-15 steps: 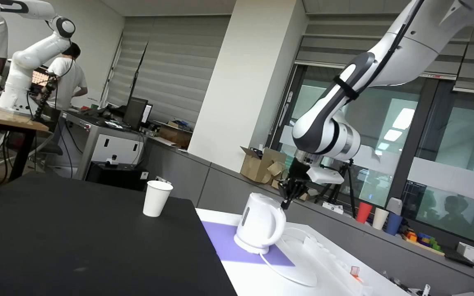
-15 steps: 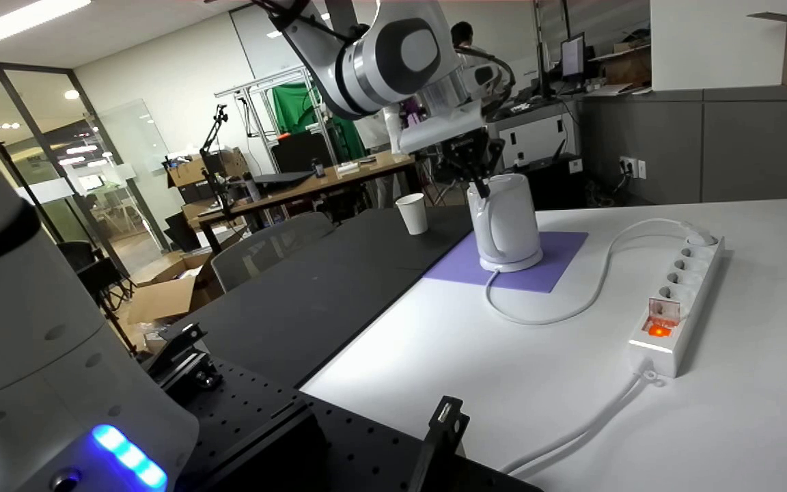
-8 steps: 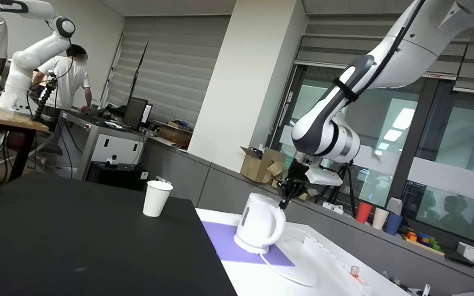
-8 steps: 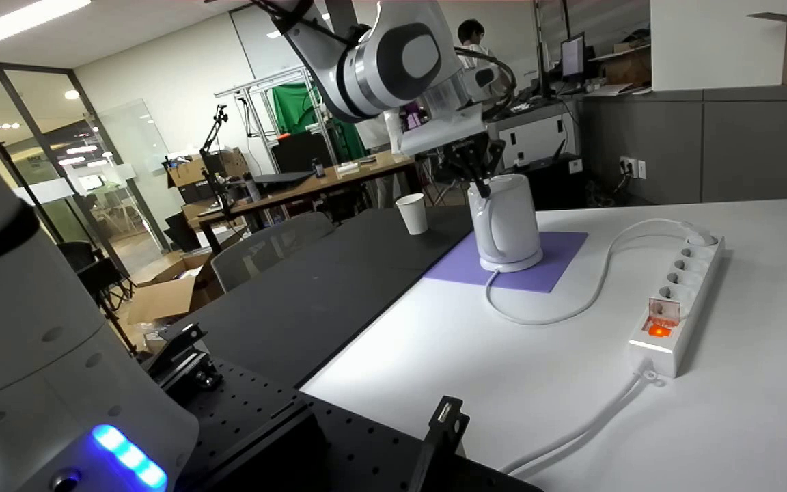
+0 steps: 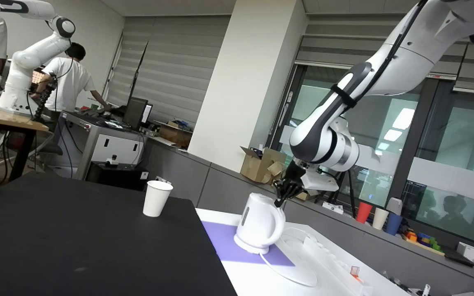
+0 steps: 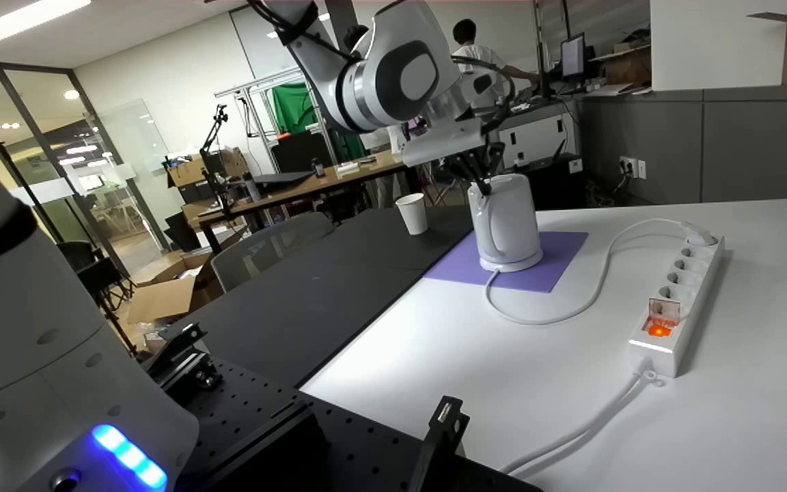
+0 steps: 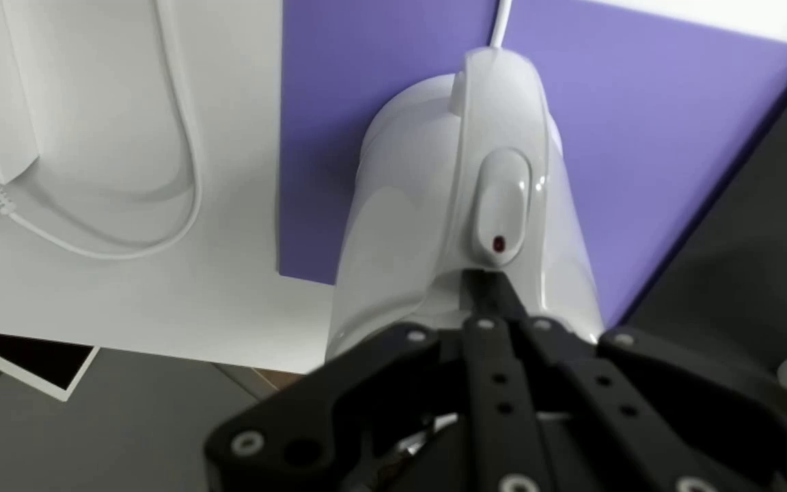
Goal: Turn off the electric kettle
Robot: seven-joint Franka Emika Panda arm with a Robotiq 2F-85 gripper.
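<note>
One switch (image 7: 503, 198) lay just ahead of the hand (image 7: 484, 277), the switch's long axis running away down the handle (image 7: 503, 89) of the electric kettle (image 7: 393, 225), which stood below; the hand was fully closed, holding nothing.

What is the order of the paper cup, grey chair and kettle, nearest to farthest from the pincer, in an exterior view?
1. Kettle: on the purple mat, its upper part right by the pincer.
2. Paper cup: on the black table, picture-left of the kettle.
3. Grey chair: farther picture-left, beyond the black table.
</note>
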